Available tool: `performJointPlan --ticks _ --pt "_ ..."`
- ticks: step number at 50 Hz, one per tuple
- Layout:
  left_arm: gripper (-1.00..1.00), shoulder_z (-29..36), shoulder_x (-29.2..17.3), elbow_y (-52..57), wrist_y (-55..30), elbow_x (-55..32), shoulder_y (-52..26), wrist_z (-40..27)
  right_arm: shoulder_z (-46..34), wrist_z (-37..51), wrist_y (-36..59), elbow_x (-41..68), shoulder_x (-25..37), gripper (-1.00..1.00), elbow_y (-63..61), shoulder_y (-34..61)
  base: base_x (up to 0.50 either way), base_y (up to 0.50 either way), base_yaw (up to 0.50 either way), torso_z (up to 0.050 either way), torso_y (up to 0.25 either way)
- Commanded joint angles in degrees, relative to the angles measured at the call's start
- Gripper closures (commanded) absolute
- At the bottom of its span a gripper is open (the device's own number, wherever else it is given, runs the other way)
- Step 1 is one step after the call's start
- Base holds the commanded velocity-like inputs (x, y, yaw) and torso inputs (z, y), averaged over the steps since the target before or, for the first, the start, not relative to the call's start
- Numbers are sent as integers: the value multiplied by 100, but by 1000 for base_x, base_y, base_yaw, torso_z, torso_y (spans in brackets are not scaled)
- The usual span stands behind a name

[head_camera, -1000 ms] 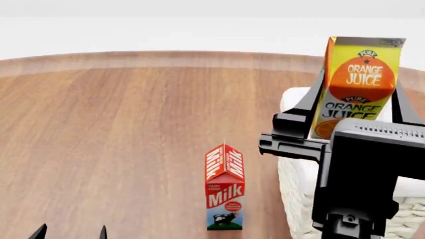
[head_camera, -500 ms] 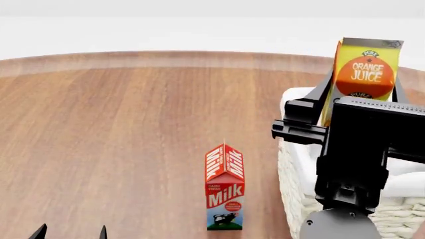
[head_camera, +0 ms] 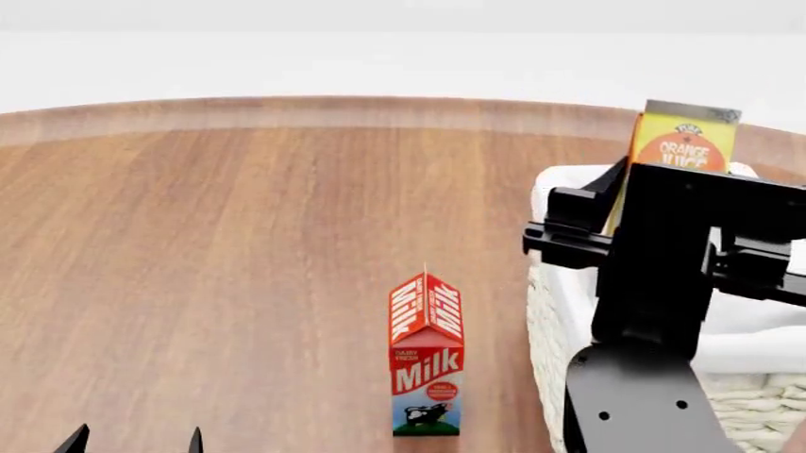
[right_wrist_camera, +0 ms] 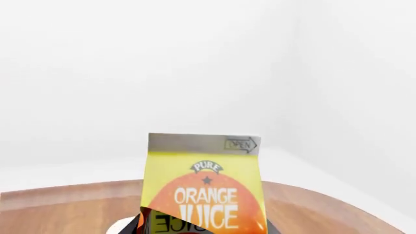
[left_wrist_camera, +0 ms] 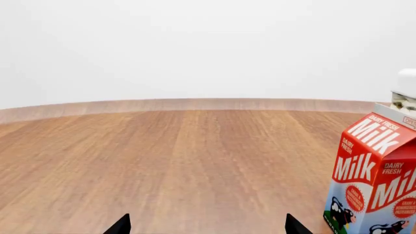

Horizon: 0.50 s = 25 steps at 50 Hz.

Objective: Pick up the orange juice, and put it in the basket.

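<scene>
The orange juice is a yellow-orange carton held upright in my right gripper, which is shut on it over the basket. Only the carton's top shows above my black wrist; its lower part is hidden behind the arm. In the right wrist view the carton fills the space between the jaws of the right gripper. The basket is cream-white wicker with a white cloth rim, at the right of the table. My left gripper is open and empty at the near left; it also shows in the left wrist view.
A red-and-white Milk carton stands upright on the wooden table, just left of the basket's wicker wall; it shows in the left wrist view too. The basket's edge shows behind it there.
My right arm has moved forward and lowered the orange juice toward the basket, so less of the carton shows above the wrist. The left gripper and the Milk carton have not moved.
</scene>
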Motion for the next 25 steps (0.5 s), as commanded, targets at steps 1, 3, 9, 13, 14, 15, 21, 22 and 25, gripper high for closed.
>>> performJointPlan --ticks 1,3,9,13,14,15,21,22,25 --pt "-100 15 -10 -2 6 -10 -5 -13 -14 -29 13 -263 -27 100 412 256 0 0 0 0 0" --pt "-100 18 -12 -2 7 -12 -5 -15 -18 -17 3 -272 -25 100 436 276 0 0 0 0 0" --pt "-100 26 -17 -3 10 -18 -8 -21 -80 0 -121 -335 -14 100 626 322 0 0 0 2 0" --pt "-100 31 -21 -4 12 -21 -9 -25 -63 2 -156 -319 -17 100 721 354 0 0 0 0 3" --pt "-100 32 -22 -4 12 -22 -10 -26 -51 1 -155 -308 -16 100 732 360 0 0 0 0 0" --pt "-100 33 -23 -4 13 -23 -10 -27 -52 2 -155 -306 -15 100 733 360 0 0 0 0 0" --pt "-100 41 -28 -5 16 -28 -12 -34 -62 26 -123 -336 11 100 826 452 0 0 0 0 0" --pt "-100 42 -29 -5 16 -29 -13 -35 -54 33 -98 -334 14 100 840 486 0 0 0 0 0" --pt "-100 46 -31 -5 17 -32 -14 -38 -49 40 -117 -332 15 100 894 516 0 0 0 0 3"
